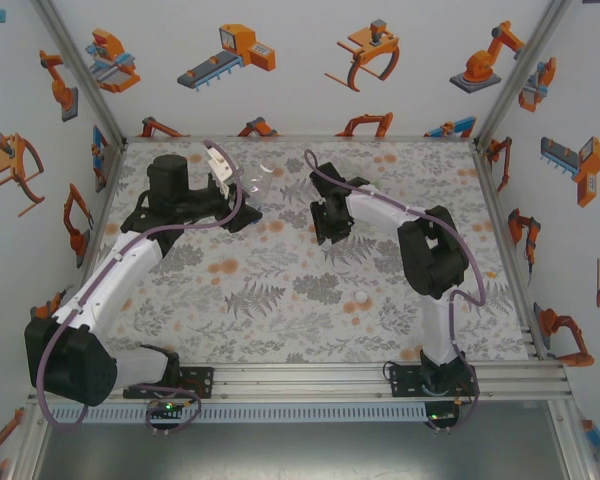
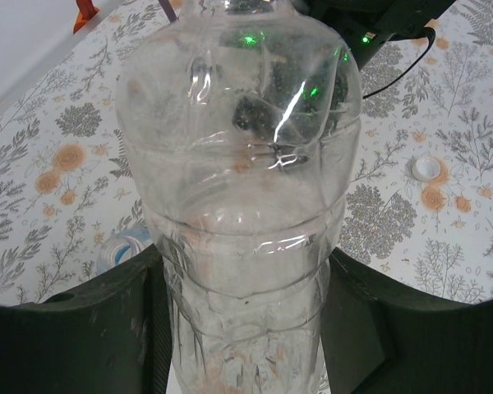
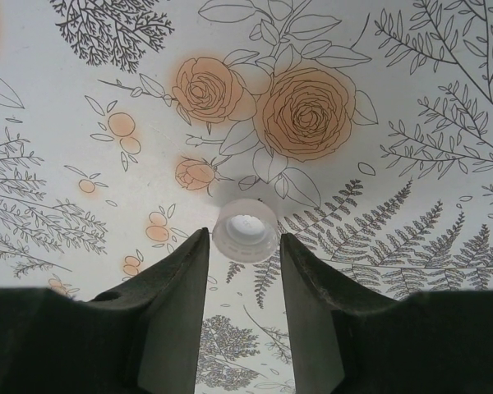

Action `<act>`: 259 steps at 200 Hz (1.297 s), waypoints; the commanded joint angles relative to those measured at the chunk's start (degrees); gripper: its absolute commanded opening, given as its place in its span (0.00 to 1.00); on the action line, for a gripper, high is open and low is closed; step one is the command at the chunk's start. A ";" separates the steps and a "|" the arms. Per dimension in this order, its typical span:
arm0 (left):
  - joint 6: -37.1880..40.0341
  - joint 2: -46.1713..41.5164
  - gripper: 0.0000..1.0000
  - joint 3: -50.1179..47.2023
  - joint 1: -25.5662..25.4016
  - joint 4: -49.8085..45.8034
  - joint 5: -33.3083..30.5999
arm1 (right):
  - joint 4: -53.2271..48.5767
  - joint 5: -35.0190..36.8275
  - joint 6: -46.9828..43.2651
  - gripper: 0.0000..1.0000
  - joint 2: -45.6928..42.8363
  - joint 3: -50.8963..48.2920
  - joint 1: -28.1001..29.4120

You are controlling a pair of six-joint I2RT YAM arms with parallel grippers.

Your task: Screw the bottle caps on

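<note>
The bench (image 1: pixel 280 300) is flat, covered in a matte print of grey ferns and orange roses. The clear bottle (image 2: pixel 238 205) is thin, glossy, ribbed plastic with rounded shoulders, lifted over the far left of the bench. The left tool (image 2: pixel 245 328) is clenched on its narrower body, one dark finger on each side. The right tool (image 3: pixel 245 246) hovers over a small round white cap (image 3: pixel 245 228) with its blunt black tips parted. A second white cap (image 2: pixel 426 168) lies loose on the bench.
</note>
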 commanded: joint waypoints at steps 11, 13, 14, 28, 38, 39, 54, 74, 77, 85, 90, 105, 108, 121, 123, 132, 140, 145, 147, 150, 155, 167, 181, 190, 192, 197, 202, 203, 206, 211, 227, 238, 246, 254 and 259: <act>-0.36 0.43 0.10 0.79 0.31 -0.06 0.75 | -0.70 0.38 0.72 0.40 -3.60 1.24 0.37; -0.36 0.40 0.10 0.82 0.30 -0.06 0.78 | -0.70 0.35 0.72 0.40 -3.65 1.25 0.40; -0.36 0.40 0.10 0.83 0.27 -0.03 0.71 | -0.70 0.32 0.72 0.40 -3.67 1.28 0.40; -0.40 0.33 0.10 0.90 0.24 -0.05 0.75 | -0.63 0.11 0.81 0.39 -3.69 1.23 0.47; -0.44 0.43 0.10 0.90 0.25 -0.05 0.78 | -0.61 0.09 0.80 0.39 -3.48 1.23 0.62; -0.49 0.46 0.10 0.87 0.24 -0.07 0.80 | -0.61 0.10 0.80 0.39 -3.45 1.23 0.65; -0.63 0.44 0.10 0.90 0.24 -0.08 0.76 | -0.63 0.14 0.90 0.39 -3.08 1.14 0.71; -0.62 0.46 0.10 0.94 0.27 -0.03 0.72 | -0.53 0.07 1.06 0.39 -2.58 1.03 0.84; -0.62 0.46 0.10 0.99 0.26 -0.04 0.72 | -0.48 0.11 0.99 0.39 -2.51 1.03 0.80; -0.64 0.40 0.10 0.94 0.31 -0.10 0.67 | -0.44 0.03 1.11 0.38 -2.36 1.04 0.91; -0.62 0.35 0.10 1.01 0.24 -0.09 0.72 | -0.44 0.02 1.14 0.39 -2.16 0.97 0.93; -0.62 0.40 0.11 0.98 0.24 -0.02 0.74 | -0.44 -0.11 1.08 0.39 -1.72 1.05 0.93; -0.69 0.47 0.11 0.99 0.28 -0.06 0.75 | -0.44 -0.07 1.15 0.39 -1.70 1.00 0.93; -0.71 0.48 0.11 1.00 0.27 -0.09 0.81 | -0.35 -0.11 1.14 0.39 -1.43 1.01 0.89; -0.73 0.42 0.11 0.99 0.24 -0.09 0.79 | -0.35 -0.10 1.11 0.39 -1.35 1.00 0.92; -0.79 0.49 0.11 0.97 0.29 -0.08 0.80 | -0.35 0.01 1.10 0.39 -1.23 0.95 0.93; -0.88 0.52 0.11 1.08 0.26 -0.01 0.79 | -0.29 -0.05 1.09 0.39 -1.15 0.87 0.91; -0.86 0.55 0.11 1.09 0.24 0.02 0.80 | -0.26 0.02 1.07 0.39 -1.12 0.88 0.92; -0.92 0.54 0.11 1.10 0.26 0.07 0.75 | -0.26 0.02 1.11 0.39 -1.07 0.88 0.91; -0.97 0.49 0.12 1.10 0.25 0.03 0.79 | -0.26 -0.03 1.14 0.39 -1.06 0.83 0.93; -0.93 0.63 0.12 1.08 0.28 0.07 0.80 | -0.26 -0.01 1.15 0.39 -0.97 0.75 0.88; -0.97 0.58 0.12 1.09 0.26 0.05 0.73 | -0.26 0.02 1.01 0.39 -0.80 0.69 0.90; -0.97 0.59 0.12 1.10 0.24 0.01 0.75 | -0.19 -0.01 1.01 0.39 -0.60 0.68 0.92; -1.06 0.62 0.12 1.10 0.26 0.08 0.77 | -0.26 0.02 1.15 0.39 -0.51 0.68 0.93; -1.06 0.63 0.12 1.10 0.26 0.01 0.76 | -0.31 -0.02 1.11 0.39 -0.44 0.69 0.93; -1.06 0.58 0.12 1.10 0.24 0.07 0.83 | -0.20 -0.04 1.08 0.39 -0.31 0.67 0.93; -1.08 0.60 0.12 1.03 0.24 0.08 0.81 | -0.18 -0.06 1.08 0.39 -0.24 0.70 0.92; -1.07 0.58 0.12 1.06 0.24 0.08 0.81 | -0.18 -0.06 1.12 0.39 -0.21 0.66 0.92; -1.14 0.57 0.12 1.13 0.28 0.04 0.87 | -0.16 -0.13 1.09 0.39 -0.17 0.67 0.93; -1.14 0.72 0.12 1.18 0.28 0.01 0.85 | -0.17 -0.16 1.14 0.39 -0.02 0.64 0.93; -1.23 0.81 0.13 1.19 0.28 0.04 0.88 | -0.18 -0.07 1.11 0.39 0.17 0.52 0.89; -1.24 0.79 0.13 1.23 0.24 0.07 0.87 | -0.09 -0.06 1.10 0.39 0.26 0.44 0.93; -1.24 0.79 0.13 1.24 0.24 0.00 0.88 | -0.07 -0.11 1.16 0.39 0.42 0.32 0.90; -1.24 0.76 0.13 1.27 0.24 -0.06 0.88 | -0.09 -0.09 1.18 0.39 0.56 0.24 0.91; -1.24 0.80 0.13 1.23 0.27 -0.08 0.83 | -0.04 -0.06 1.28 0.39 0.67 0.24 0.87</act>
